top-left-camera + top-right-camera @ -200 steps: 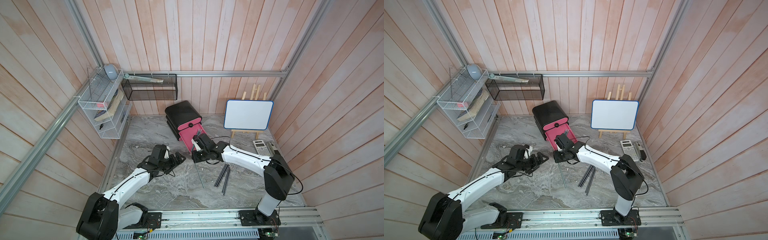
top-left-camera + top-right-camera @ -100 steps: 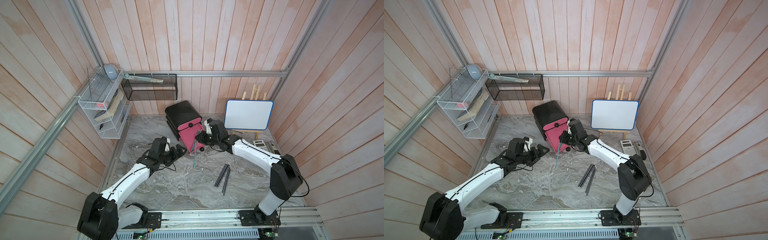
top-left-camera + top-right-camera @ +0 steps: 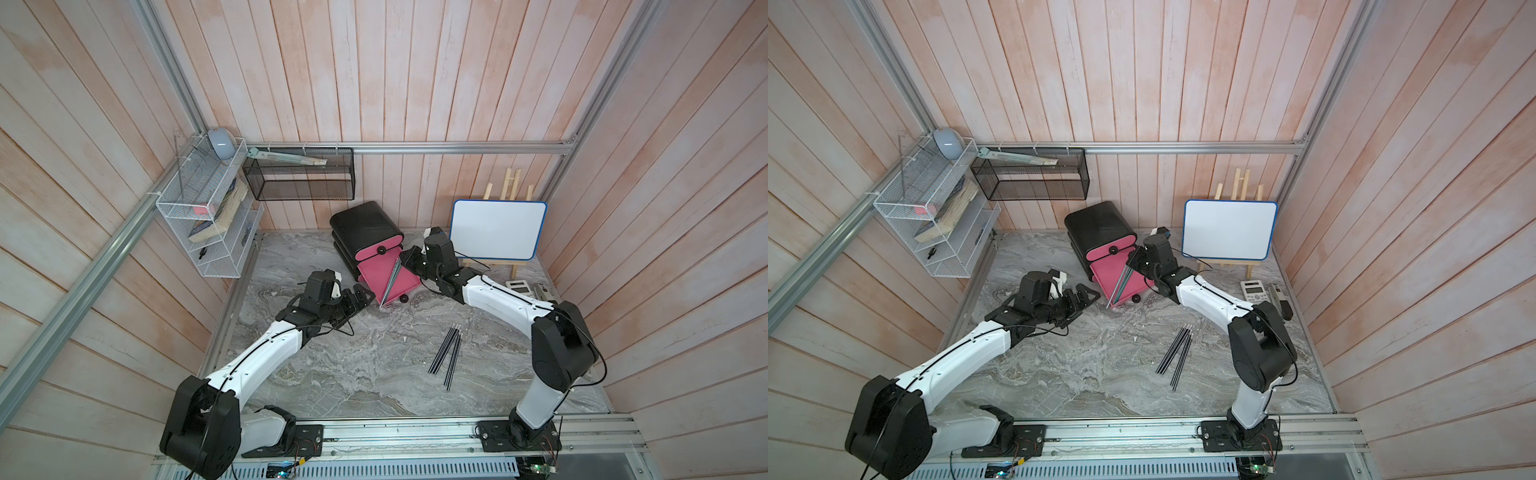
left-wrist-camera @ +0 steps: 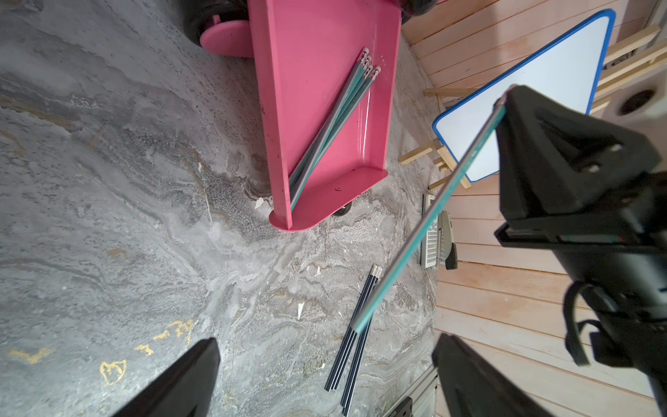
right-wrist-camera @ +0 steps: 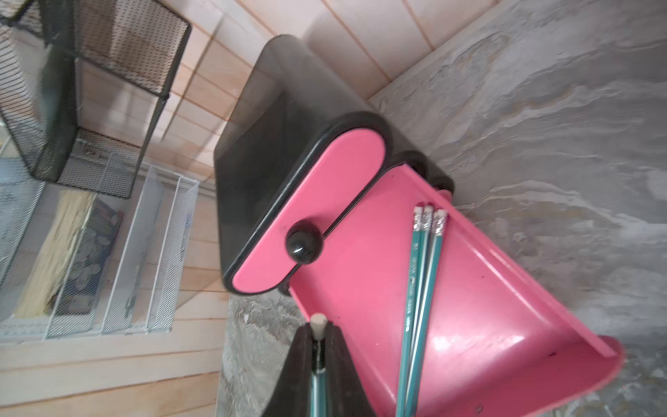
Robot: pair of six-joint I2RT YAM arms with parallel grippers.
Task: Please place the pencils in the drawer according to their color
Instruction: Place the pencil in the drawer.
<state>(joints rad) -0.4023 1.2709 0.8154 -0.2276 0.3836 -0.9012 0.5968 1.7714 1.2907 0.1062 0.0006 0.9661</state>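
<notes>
In both top views the black cabinet (image 3: pixel 365 226) sits just above frame centre, a lower pink drawer (image 3: pixel 388 278) pulled out to receive the teal set; the left gripper (image 3: pixel 359 298), left of centre, stands wide and empty beside it; the right gripper (image 5: pixel 318 334) pinches one teal pencil (image 4: pixel 433 213) by its eraser end, slanted over the drawer, its tip possibly touching the front; a few teal pencils (image 5: pixel 420 289) lie inside; black pencils (image 3: pixel 446 353) wait lower right; the shut top drawer (image 5: pixel 306 209) hides its contents.

Crowded at the drawer (image 3: pixel 372 274), free room nearer
The left gripper (image 3: pixel 365 297) stands just left of it, the right gripper (image 3: pixel 404 262) over its right edge (whiteboard (image 3: pixel 496 235) close behind); the near table (image 3: pixel 353 374) lies open, black pencils (image 3: pixel 448 351) right of centre.
</notes>
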